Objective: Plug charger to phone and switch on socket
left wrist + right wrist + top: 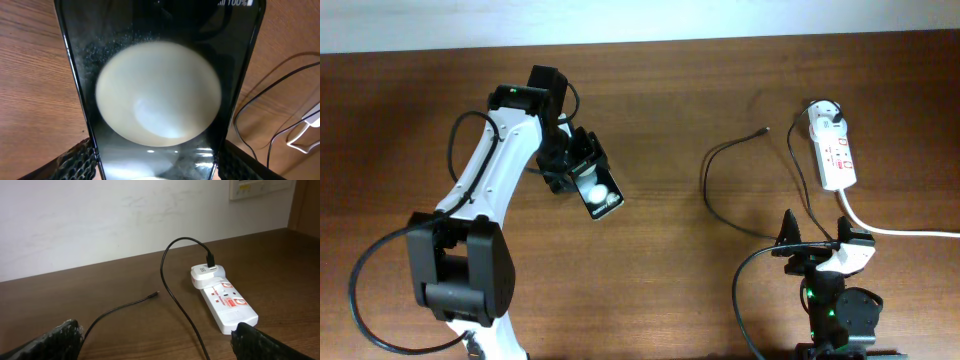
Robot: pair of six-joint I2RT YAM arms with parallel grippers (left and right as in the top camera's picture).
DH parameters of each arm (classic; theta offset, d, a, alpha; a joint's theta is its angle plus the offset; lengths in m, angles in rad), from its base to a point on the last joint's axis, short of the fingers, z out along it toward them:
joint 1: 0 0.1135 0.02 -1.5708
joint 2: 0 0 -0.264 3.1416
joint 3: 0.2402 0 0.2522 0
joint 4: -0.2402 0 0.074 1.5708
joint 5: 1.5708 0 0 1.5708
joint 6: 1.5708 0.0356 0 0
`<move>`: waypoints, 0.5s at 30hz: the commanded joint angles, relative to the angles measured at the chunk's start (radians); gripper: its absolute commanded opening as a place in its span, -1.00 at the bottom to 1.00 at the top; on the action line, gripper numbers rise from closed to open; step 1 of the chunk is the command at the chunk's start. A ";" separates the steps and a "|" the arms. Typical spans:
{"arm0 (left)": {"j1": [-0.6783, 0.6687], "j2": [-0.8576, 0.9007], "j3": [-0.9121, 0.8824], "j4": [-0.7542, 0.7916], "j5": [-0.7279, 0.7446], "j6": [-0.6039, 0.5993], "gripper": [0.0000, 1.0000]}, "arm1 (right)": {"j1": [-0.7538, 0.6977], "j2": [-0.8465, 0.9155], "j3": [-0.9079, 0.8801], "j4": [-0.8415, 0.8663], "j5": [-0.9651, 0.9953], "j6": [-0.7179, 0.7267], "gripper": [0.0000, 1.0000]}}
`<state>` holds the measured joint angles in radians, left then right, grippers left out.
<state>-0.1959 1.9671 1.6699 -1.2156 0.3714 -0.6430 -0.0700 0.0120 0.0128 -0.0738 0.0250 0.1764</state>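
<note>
My left gripper [582, 170] is shut on the phone [597, 192], a black slab with white circles, held left of centre. In the left wrist view the phone [160, 100] fills the frame between the two fingers [156, 165]. The charger is a thin black cable [720, 205] whose connector tip [765, 129] lies free on the table, and its white plug head [825, 118] sits in the socket [838, 158], a white power strip at the right. In the right wrist view the cable [175, 300], tip [157, 294] and socket [227, 305] lie ahead of my open, empty right gripper [157, 342].
The thick white cord [900, 230] runs from the socket off the right edge, passing close by my right arm [830, 262]. The wooden table [670, 290] meets a pale wall [100, 220] at the back.
</note>
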 commanded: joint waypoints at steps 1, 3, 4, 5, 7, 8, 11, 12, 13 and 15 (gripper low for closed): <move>0.005 -0.043 0.019 -0.012 0.050 0.020 0.18 | 0.004 -0.006 -0.007 0.034 0.040 -0.002 0.97; 0.005 -0.043 0.019 -0.021 0.094 0.020 0.19 | 0.004 -0.006 -0.007 0.035 -0.246 0.303 0.97; 0.005 -0.043 0.019 -0.027 0.145 0.022 0.21 | 0.004 -0.004 -0.007 0.022 -0.395 0.447 0.97; 0.005 -0.043 0.019 -0.031 0.201 0.045 0.20 | 0.004 -0.003 -0.007 0.026 -0.488 0.472 0.97; 0.005 -0.043 0.019 -0.075 0.291 0.055 0.22 | 0.004 -0.003 -0.007 0.025 -0.659 0.472 0.98; 0.005 -0.043 0.019 -0.099 0.320 0.061 0.22 | 0.004 -0.003 -0.007 0.025 -0.764 0.472 0.97; 0.005 -0.043 0.019 -0.133 0.499 0.122 0.22 | 0.004 -0.003 -0.007 0.027 -1.096 0.494 0.98; 0.005 -0.043 0.019 -0.133 0.531 0.123 0.22 | 0.004 -0.003 -0.007 0.029 -1.118 0.596 0.98; 0.005 -0.043 0.019 -0.133 0.555 0.122 0.24 | 0.004 -0.003 -0.007 0.026 -1.121 0.685 0.98; 0.005 -0.043 0.019 -0.137 0.565 0.122 0.23 | 0.004 -0.003 -0.007 0.026 -1.078 0.716 0.97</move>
<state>-0.1959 1.9671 1.6703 -1.3464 0.8413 -0.5426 -0.0700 0.0120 0.0105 -0.0509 -1.0363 0.8143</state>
